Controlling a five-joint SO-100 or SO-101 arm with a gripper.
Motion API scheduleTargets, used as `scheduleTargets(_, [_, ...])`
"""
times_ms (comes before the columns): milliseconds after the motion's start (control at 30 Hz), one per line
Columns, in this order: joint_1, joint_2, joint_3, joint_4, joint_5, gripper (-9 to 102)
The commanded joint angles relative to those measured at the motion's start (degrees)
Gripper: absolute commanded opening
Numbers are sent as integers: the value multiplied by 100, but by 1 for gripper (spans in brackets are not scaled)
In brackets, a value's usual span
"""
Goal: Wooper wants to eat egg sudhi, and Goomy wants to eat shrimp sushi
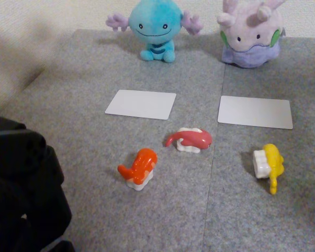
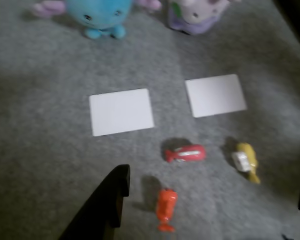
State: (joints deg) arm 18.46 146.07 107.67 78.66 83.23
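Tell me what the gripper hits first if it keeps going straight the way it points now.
Probably the orange shrimp sushi, lying just ahead between the jaws in the wrist view. Depth is unclear; the jaws may pass above it and reach the grey mat instead.

free: grey felt mat [image 1: 68,105] bare left of both flat white cards [image 1: 140,104] | obstacles: orange toy sushi [image 1: 138,168], pink-red toy sushi [image 1: 190,139], yellow-topped egg sushi [image 1: 269,163], well apart
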Motion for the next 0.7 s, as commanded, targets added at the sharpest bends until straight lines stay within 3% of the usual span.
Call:
scheduleTargets(0, [369,-211,-510,202,-404,39])
scheduleTargets(200, [1011,-1020,-642,501,-1441,39])
scheduleTargets(667, [2145,-2452,-650,-211,-2769,39])
